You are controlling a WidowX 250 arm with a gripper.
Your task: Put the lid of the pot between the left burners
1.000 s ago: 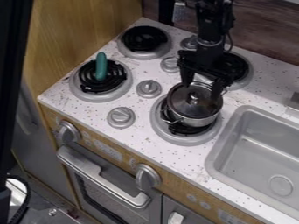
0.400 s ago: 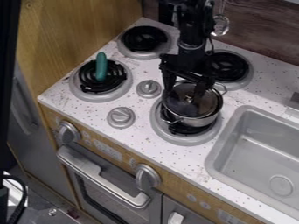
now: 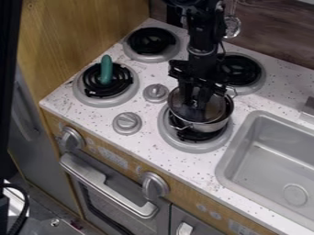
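Over the pot, the gripper (image 3: 195, 104) points down with its fingers partly drawn together, still closing around the knob of the lid. The glass lid (image 3: 215, 108) lies at the pot's top, shifted slightly left, so that the rim shows at the right. The steel pot (image 3: 211, 125) stands on the front right burner (image 3: 194, 147). Behind the fingers, the knob is largely hidden. The left burners are the back left one (image 3: 151, 57) and the front left one (image 3: 124, 97).
A green rounded object (image 3: 106, 69) stands up from the front left burner. Stove knobs (image 3: 156, 92) sit between the left and right burners. The back right burner (image 3: 255, 78) is behind the pot, and a grey sink (image 3: 230, 158) lies to the right.
The gripper has moved left and then down onto the lid, and its fingers have come closer together at the knob. The lid has shifted slightly left on the pot.
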